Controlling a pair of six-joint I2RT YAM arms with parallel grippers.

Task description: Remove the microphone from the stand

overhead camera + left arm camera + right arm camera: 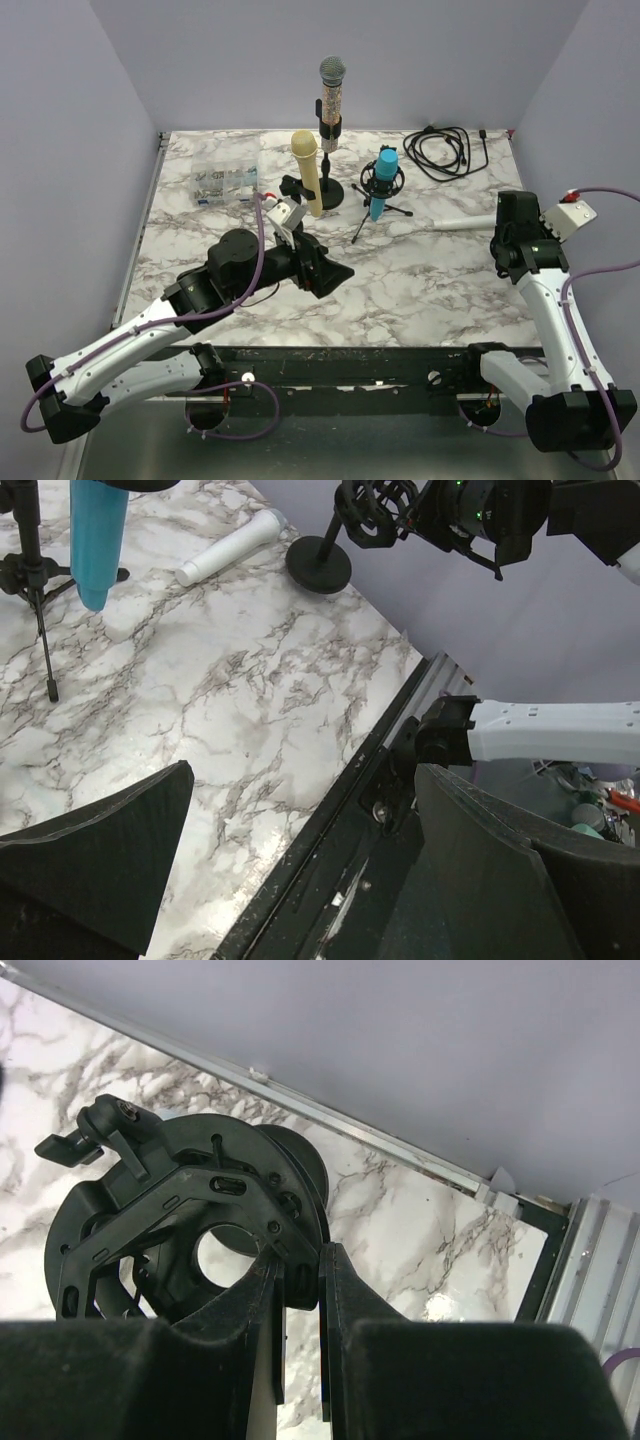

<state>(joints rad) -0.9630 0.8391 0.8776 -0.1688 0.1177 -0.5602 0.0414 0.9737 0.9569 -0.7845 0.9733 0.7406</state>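
Note:
A white microphone (465, 220) lies flat on the marble table, free of any stand; it also shows in the left wrist view (230, 548). My right gripper (300, 1270) is shut on the rim of an empty black shock-mount stand (190, 1220) with a round base (320, 565). In the top view the right gripper (503, 215) hides that stand. My left gripper (325, 270) is open and empty over the table's near middle, its fingers (100, 860) wide apart.
A blue microphone (383, 185) sits in a tripod mount. A cream microphone (308, 170) and a glittery one (331, 95) stand upright at the back. A clear parts box (225, 180) is at back left, a black cable coil (445, 150) at back right.

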